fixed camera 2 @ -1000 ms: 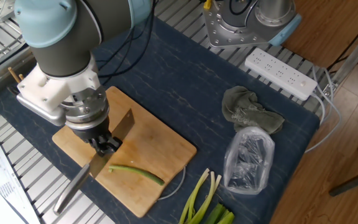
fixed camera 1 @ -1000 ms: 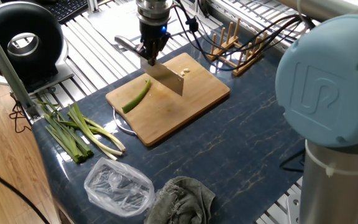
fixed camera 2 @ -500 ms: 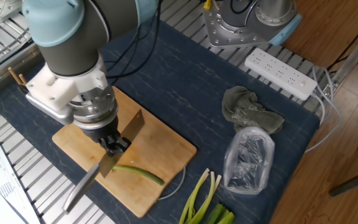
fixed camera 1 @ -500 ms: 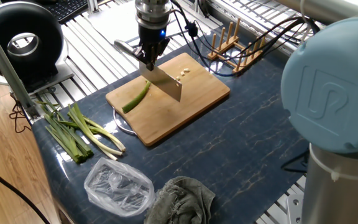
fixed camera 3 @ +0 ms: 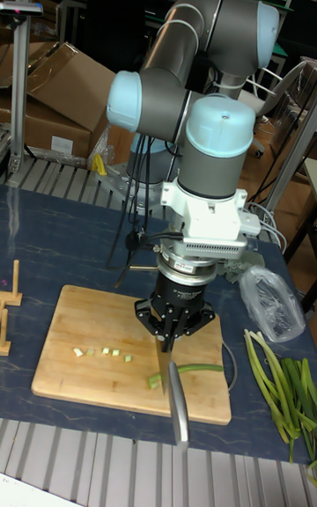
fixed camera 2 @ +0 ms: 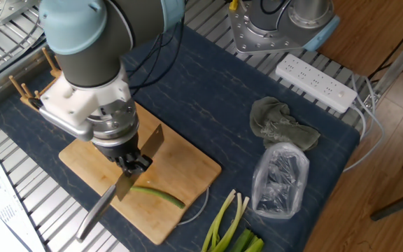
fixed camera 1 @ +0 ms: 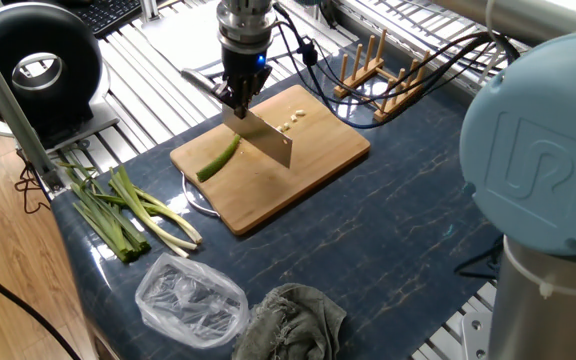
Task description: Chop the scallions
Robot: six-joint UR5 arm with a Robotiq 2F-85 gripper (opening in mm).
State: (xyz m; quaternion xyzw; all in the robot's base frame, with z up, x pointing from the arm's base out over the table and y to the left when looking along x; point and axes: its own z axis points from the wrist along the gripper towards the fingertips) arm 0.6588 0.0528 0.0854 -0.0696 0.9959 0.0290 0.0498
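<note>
Gripping the top edge of a knife's blade, the gripper (fixed camera 1: 239,93) is closed tight around it and holds the broad blade edge-down over a wooden cutting board (fixed camera 1: 313,160). In the tall fixed view the blade tip meets the board right at the cut end of a single scallion stalk (fixed camera 3: 198,369). That stalk is green, gently curved, and lies across the board's near-left part in one fixed view, its far end under the blade. A short row of small pale-green cut bits (fixed camera 3: 103,351) lies on the board on the other side of the knife, near its far edge in one fixed view.

More uncut scallions (fixed camera 1: 128,212) lie in a loose bunch on the dark marbled table (fixed camera 1: 408,220), off the board's left corner, dark green leaves fading to white ends. The board's right side borders bare tabletop with plenty of room. A wooden rack (fixed camera 1: 378,70) and black cables (fixed camera 1: 438,50) crowd the far side. Nearer the front edge sit a crumpled clear plastic bag (fixed camera 1: 190,300) and a grey cloth (fixed camera 1: 290,318).
</note>
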